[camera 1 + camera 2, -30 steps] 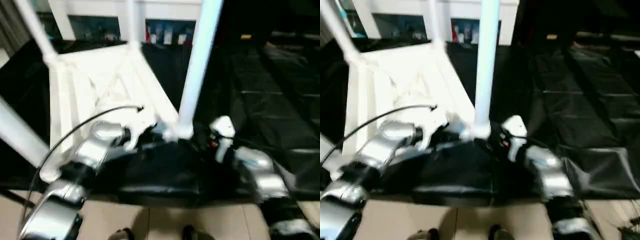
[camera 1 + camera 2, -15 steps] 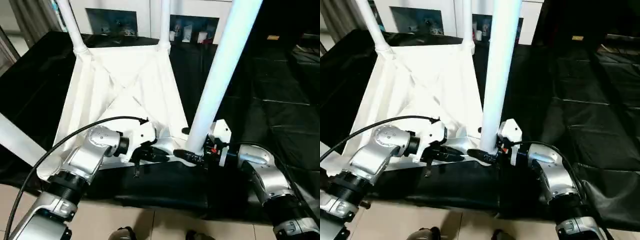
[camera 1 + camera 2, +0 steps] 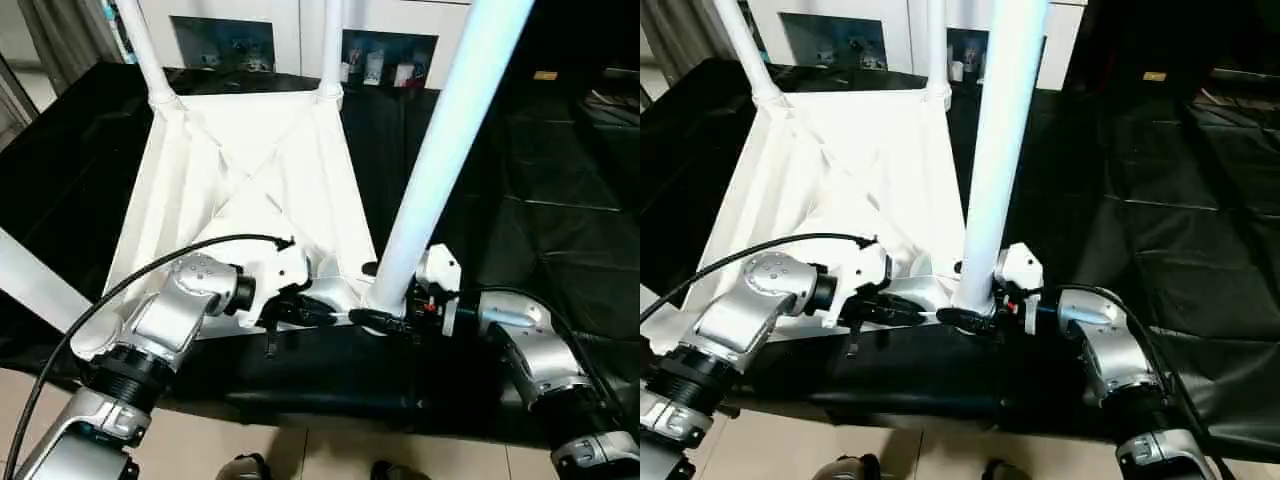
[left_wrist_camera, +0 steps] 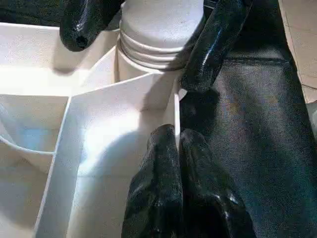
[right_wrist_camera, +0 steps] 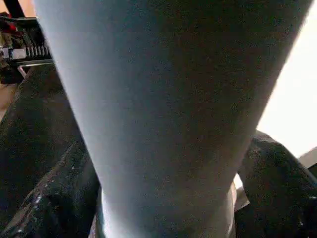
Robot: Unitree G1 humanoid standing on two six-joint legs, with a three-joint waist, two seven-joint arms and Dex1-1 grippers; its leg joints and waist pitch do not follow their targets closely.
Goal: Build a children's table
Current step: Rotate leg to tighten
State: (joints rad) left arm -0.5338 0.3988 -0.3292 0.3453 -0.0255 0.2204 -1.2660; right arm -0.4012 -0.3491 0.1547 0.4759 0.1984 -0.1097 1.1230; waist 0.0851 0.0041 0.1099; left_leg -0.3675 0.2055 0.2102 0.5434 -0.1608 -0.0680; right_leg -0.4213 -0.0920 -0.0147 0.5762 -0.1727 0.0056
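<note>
The white table top (image 3: pixel 240 160) lies upside down on black cloth, its X ribs facing up. Two legs (image 3: pixel 145 50) (image 3: pixel 332 40) stand in its far corner sockets, and another leg (image 3: pixel 30 280) crosses the left edge. At the near right corner a long white leg (image 3: pixel 440 150) stands in its socket. My right gripper (image 3: pixel 372 318) is shut on this leg's base, one finger (image 5: pixel 49 198) on each side. My left gripper (image 4: pixel 176 136) is shut on the thin rim of the table top (image 4: pixel 99 148), right beside that socket.
A white cabinet with glass doors (image 3: pixel 300 30) stands behind the table top. Black cloth (image 3: pixel 560 200) covers the surface out to the right. Beige floor tiles (image 3: pixel 300 455) show below the near edge. A black cable (image 3: pixel 150 265) arcs over my left forearm.
The head view has swung left from its blurred position a second ago and settled. Both grippers and the near right leg stand almost as they did half a second ago.
</note>
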